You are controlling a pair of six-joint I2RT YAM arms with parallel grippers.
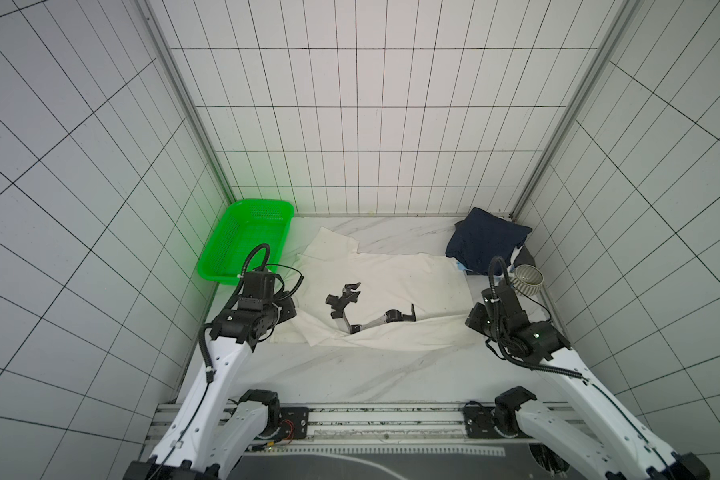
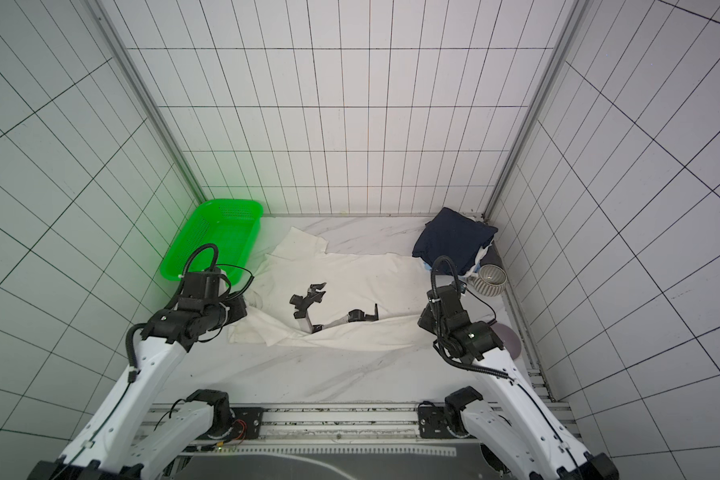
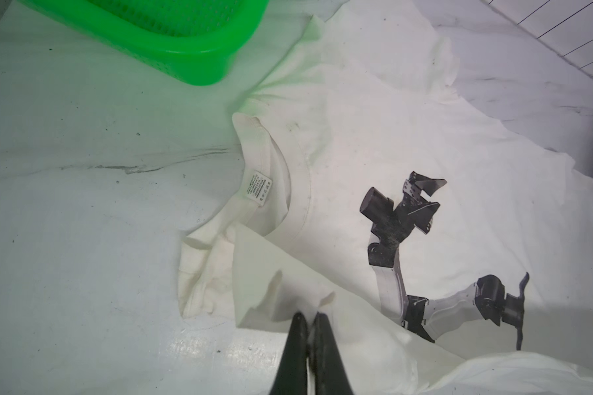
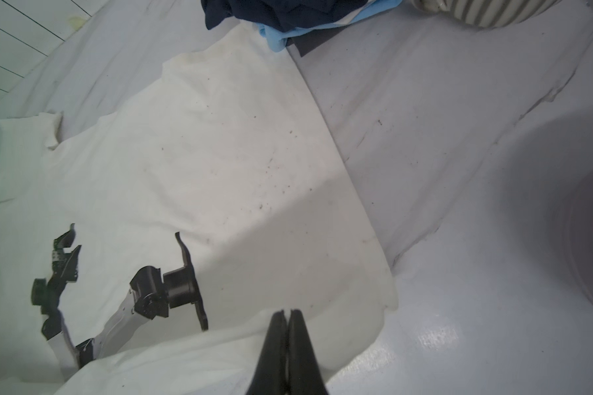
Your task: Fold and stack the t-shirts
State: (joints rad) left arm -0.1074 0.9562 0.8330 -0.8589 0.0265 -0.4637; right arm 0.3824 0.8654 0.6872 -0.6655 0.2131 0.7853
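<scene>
Cream shirt (image 1: pixel 412 282) lies crosswise — collar (image 3: pixel 302 191) leftward, hem (image 4: pixel 356 191) rightward — each arm's jaws pinching its near edge.

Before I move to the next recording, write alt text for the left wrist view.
The left hand, black fingers closed, pinches a folded-over edge of the cream-white t-shirt spread on the marble table. Its collar, neck label and a printed robot arm face up; a green basket sits beyond the collar.

Collar tag (image 3: pixel 258 186) of the cream-white shirt (image 3: pixel 374 113) bears illegible print.
</scene>
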